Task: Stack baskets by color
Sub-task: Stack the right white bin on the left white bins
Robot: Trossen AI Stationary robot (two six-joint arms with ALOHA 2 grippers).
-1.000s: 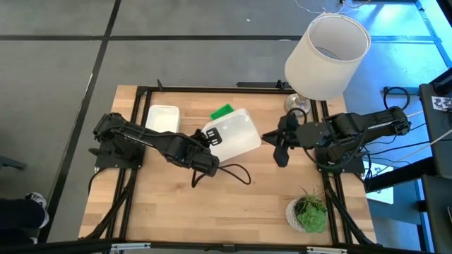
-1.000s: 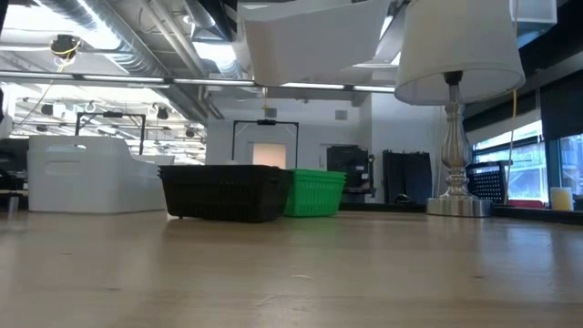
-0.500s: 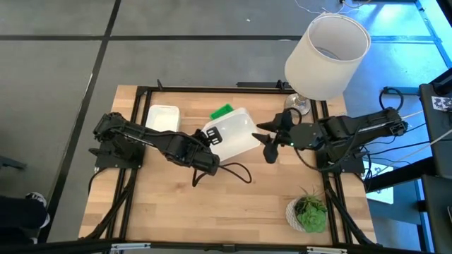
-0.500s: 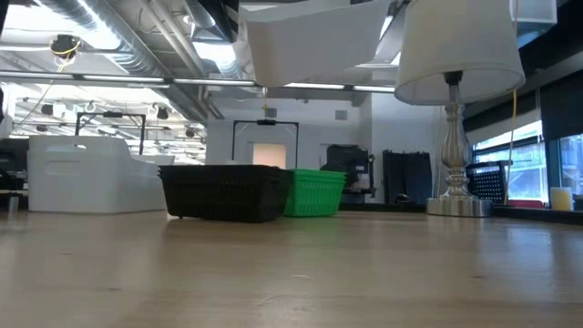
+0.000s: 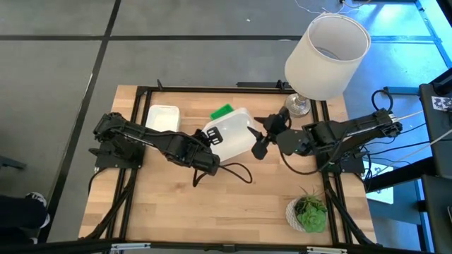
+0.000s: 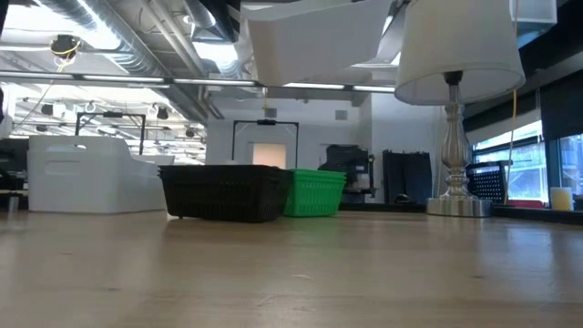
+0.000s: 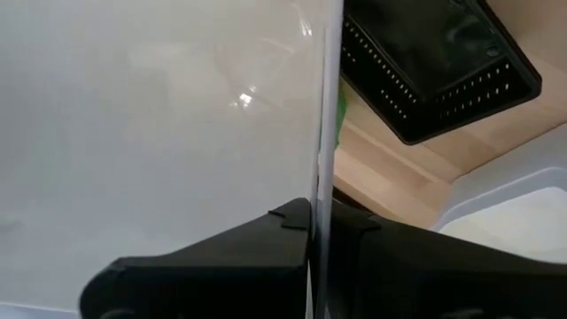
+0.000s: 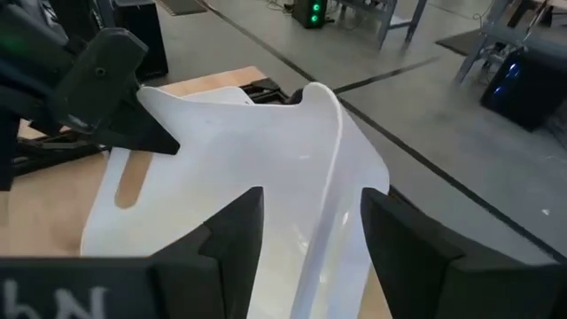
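Note:
A white basket [image 5: 232, 134] hangs tilted above the table's middle, with my left gripper [image 5: 210, 138] shut on its left end. My right gripper [image 5: 258, 137] is open at the basket's right end. In the right wrist view its fingers [image 8: 217, 239] stand on either side of the basket's rim [image 8: 330, 177], apart from it. A second white basket [image 5: 162, 118] rests on the table at the far left. A green basket [image 5: 221, 111] shows past the held one. The black basket [image 6: 226, 191] stands beside the green one [image 6: 315, 191] and is hidden from above. My left gripper pinches the white basket's end wall [image 7: 322, 190] between its two fingers, one on each face of the wall. The fingers come from the table's left, slanting down. The basket is lifted clear of the table and tilted.
A lamp with a big white shade [image 5: 326, 56] stands at the far right corner. A small potted plant [image 5: 309, 212] sits near the right front. A dark cable [image 5: 236, 173] hangs from my left arm in the middle. The table's near half is bare wood.
My right gripper has moved toward the table's left, up to the held white basket's right end, and has rolled as it went. The basket and my left gripper have kept still.

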